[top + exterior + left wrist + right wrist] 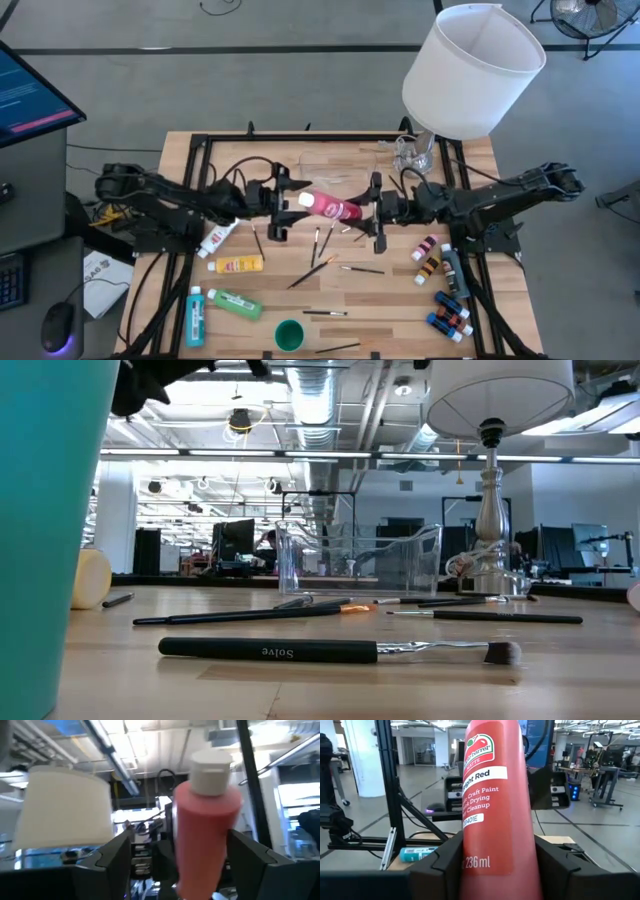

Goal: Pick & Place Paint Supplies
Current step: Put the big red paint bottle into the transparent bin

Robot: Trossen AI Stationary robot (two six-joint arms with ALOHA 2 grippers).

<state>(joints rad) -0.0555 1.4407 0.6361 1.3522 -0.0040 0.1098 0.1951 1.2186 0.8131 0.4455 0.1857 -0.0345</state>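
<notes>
Above the middle of the counter (330,300), I am passing the red paint bottle (332,206) between arms, my right gripper (374,212) clamping its base while my left gripper (283,202) is standing apart at its cap, needing to close on it next.

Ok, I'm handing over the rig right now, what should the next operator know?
Left gripper: fingers open around the cap end of the red paint bottle, not gripping.
Right gripper: shut on that bottle's body, holding it in the air over mid-table.
On the table: yellow bottle, green bottle, tiny bottles, brushes.
Done: the red bottle is lifted.
Left: place it, then everything else.
</notes>
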